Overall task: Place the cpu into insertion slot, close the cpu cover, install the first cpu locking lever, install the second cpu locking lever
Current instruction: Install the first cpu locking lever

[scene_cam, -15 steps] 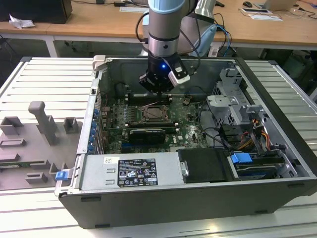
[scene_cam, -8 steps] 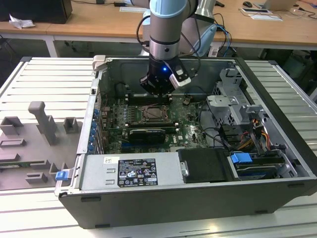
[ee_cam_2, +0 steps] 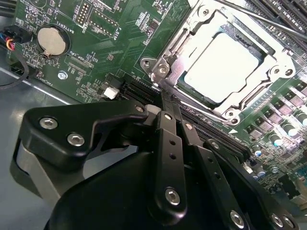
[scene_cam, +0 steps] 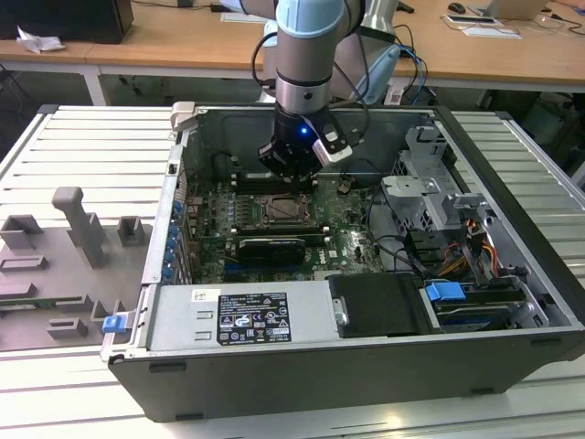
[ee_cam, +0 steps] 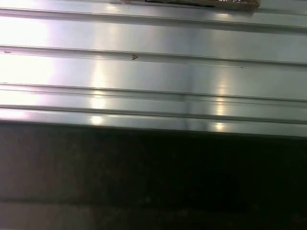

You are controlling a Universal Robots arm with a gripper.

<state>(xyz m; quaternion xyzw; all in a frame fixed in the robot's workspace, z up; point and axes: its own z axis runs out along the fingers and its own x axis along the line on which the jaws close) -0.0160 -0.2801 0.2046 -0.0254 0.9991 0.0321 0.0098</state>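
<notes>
1. Silver-beige, the cpu [ee_cam_2: 221, 64] lies seated in the insertion slot [ee_cam_2: 268, 48] on the green circuit board [ee_cam_2: 96, 28].
2. Around it the cpu cover [ee_cam_2: 189, 40] lies flat — its window frames the chip.
3. Black fingers of the gripper [ee_cam_2: 165, 103] are pressed together, grasping nothing — their tips sit just beside the cover's corner.
4. Seen from the exterior view, the gripper [scene_cam: 291, 174] hangs inside the open computer case [scene_cam: 366, 366], above the socket.

Open grey computer case [scene_cam: 175, 361] on a ribbed metal table [scene_cam: 82, 151], round coin battery [ee_cam_2: 50, 40] on its board.
</notes>
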